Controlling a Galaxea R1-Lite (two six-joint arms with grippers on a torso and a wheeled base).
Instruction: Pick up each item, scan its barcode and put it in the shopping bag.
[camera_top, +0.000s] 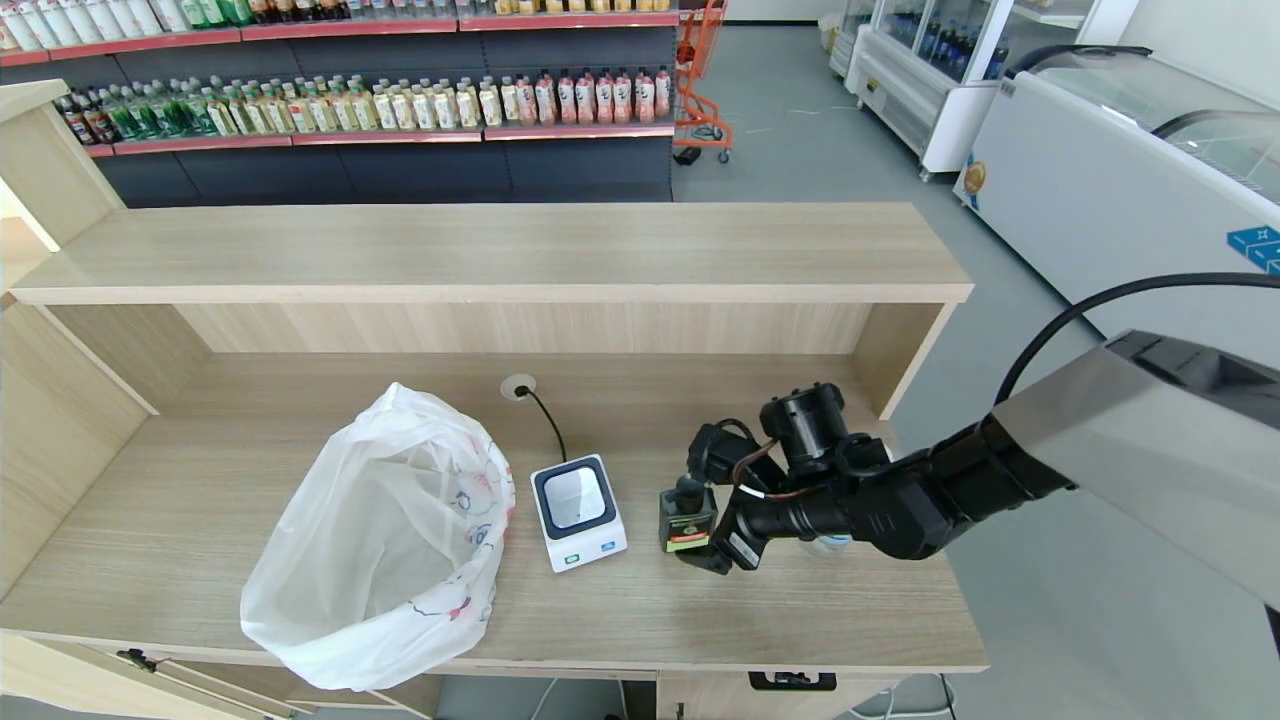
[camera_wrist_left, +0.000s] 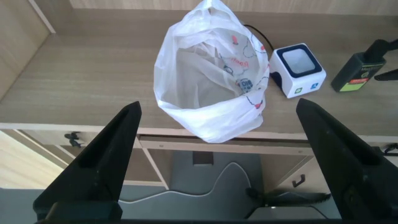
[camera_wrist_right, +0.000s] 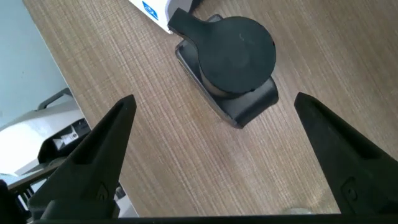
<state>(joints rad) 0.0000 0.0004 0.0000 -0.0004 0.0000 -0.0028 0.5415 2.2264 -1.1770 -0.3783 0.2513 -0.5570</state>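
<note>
- Head view: a dark bottle (camera_top: 687, 520) with a black cap stands upright on the desk (camera_top: 800, 620), just to the right of the scanner (camera_top: 577, 510). It is close enough that, once lifted, it would need only a short swing to reach the scanner's window.
- The right tool (camera_wrist_right: 214, 99) is at the bottle, on the side away from the scanner. Its fingers are spread wide and hold nothing. The cap lies in line with the gap between them, which looks like a line-up for a grasp rather than a grip already made.
- The shopping bag (camera_top: 385, 540) sits just to the left of the scanner with its mouth gaping upward, so a scanned item could probably be dropped straight in.
- The left tool (camera_wrist_left: 217, 104) hangs off the desk's front edge, on the bag's side of the scanner. It is fully open and empty, and seems parked out of the way.
</note>
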